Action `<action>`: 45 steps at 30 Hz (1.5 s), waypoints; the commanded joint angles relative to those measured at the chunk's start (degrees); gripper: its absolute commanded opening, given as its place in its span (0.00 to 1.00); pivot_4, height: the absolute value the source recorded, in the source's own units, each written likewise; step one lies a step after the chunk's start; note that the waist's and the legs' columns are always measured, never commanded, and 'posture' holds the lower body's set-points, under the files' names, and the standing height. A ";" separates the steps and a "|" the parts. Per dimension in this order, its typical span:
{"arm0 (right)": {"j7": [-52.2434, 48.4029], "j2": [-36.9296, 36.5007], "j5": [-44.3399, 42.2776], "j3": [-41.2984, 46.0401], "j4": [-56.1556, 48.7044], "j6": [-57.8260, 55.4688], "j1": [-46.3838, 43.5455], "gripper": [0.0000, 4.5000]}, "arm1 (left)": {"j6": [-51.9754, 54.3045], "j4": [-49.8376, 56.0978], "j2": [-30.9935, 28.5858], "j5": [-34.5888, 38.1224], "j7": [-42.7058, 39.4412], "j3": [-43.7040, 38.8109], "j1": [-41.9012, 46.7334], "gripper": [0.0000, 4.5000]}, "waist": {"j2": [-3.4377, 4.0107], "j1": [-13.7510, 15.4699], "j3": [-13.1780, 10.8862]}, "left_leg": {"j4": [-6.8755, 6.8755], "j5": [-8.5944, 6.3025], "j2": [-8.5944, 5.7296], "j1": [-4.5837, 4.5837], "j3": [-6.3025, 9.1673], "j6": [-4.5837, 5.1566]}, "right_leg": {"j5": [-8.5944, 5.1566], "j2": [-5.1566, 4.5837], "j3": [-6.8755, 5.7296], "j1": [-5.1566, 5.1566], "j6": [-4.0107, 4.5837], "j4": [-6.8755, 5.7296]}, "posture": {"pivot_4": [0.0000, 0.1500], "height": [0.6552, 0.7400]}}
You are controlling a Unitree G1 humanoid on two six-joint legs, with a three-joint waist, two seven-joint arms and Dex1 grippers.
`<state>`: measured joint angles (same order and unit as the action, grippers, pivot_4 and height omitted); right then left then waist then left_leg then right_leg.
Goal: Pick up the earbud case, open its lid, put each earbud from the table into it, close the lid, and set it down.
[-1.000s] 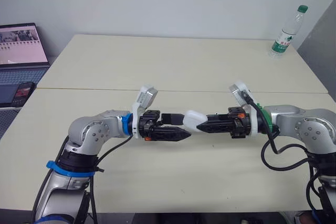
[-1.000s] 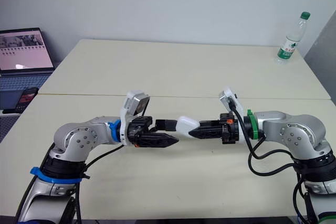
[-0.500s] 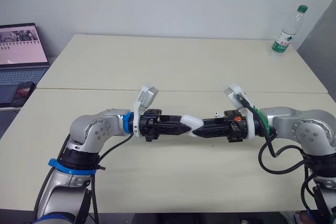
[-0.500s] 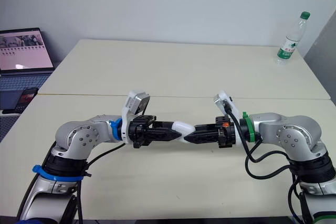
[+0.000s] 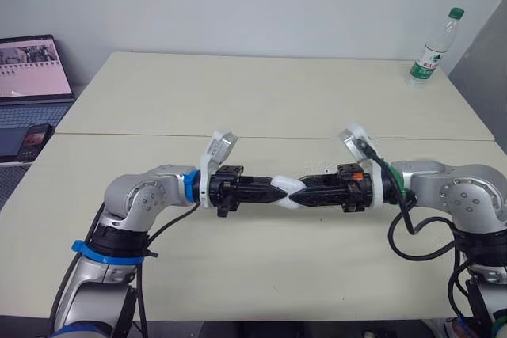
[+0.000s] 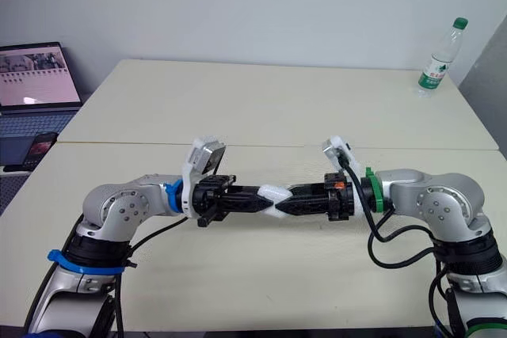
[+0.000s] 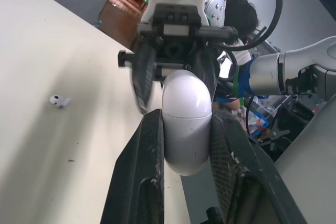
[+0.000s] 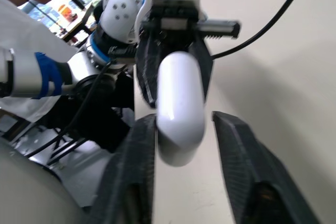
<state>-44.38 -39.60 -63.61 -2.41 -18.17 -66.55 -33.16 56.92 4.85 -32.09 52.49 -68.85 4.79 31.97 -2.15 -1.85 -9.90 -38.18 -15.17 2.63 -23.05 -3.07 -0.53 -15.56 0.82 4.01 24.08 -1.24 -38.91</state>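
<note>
Earbud case [image 7: 186,129] clamped in left claw [image 7: 186,115], right claw [image 8: 184,120] loosely straddling.

Earbud case [image 7: 186,124] held in the air; one earbud [image 7: 59,100] down on the table [image 5: 261,100]
Case white, glossy, pill-shaped, lid closed with its seam showing; it lies level above the table, pinched at one end by the left gripper [image 7: 186,113], its other end between the parted fingers of the right gripper [image 8: 184,119]; the earbud is small, white, lying loose and well apart.
</note>
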 commanded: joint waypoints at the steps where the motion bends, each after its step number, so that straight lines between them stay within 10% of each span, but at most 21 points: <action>1: 1.05 -0.63 1.59 2.54 -1.21 1.30 -0.64 0.71 | -1.10 0.91 0.29 -0.02 -1.34 -0.36 0.40 0.17 | 0.00 -0.01 0.00 | 0.00 0.00 0.00 0.01 -0.01 0.00 | 0.00 0.00 0.00 0.00 0.00 0.00 | 1.00 0.95; 5: 1.73 -1.55 3.73 3.06 -2.54 1.76 -0.42 0.99 | -1.30 0.67 0.59 -0.76 -1.09 -0.63 0.23 0.17 | 0.00 -0.01 0.00 | 0.00 0.00 0.00 0.00 0.00 0.00 | 0.00 0.00 0.00 0.00 0.00 0.00 | 1.00 0.95; 33: 3.97 -2.71 11.64 6.55 -0.30 2.87 -6.98 0.99 | -4.87 -0.07 1.06 -4.51 0.28 -1.87 -1.62 0.17 | 0.00 -0.01 0.00 | 0.02 0.00 0.00 -0.01 -0.03 0.00 | 0.01 -0.01 0.03 0.03 0.02 -0.01 | 1.00 0.95; 45: -10.10 -22.68 32.76 -11.67 -0.85 11.68 -0.92 0.99 | -20.40 6.15 -0.35 -15.87 6.55 -1.91 -8.17 0.17 | 0.01 -0.12 -0.01 | 0.03 0.00 0.01 0.03 -0.16 0.00 | 0.01 -0.21 0.06 0.05 0.01 0.02 | 1.00 0.95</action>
<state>-52.42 -60.75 -33.29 -12.60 -18.17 -55.61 -32.70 39.57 8.13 -32.01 38.32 -63.25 3.38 24.11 -2.14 -1.97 -9.91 -38.15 -15.17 2.65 -23.02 -3.23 -0.52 -15.55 0.61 4.07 24.14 -1.23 -38.90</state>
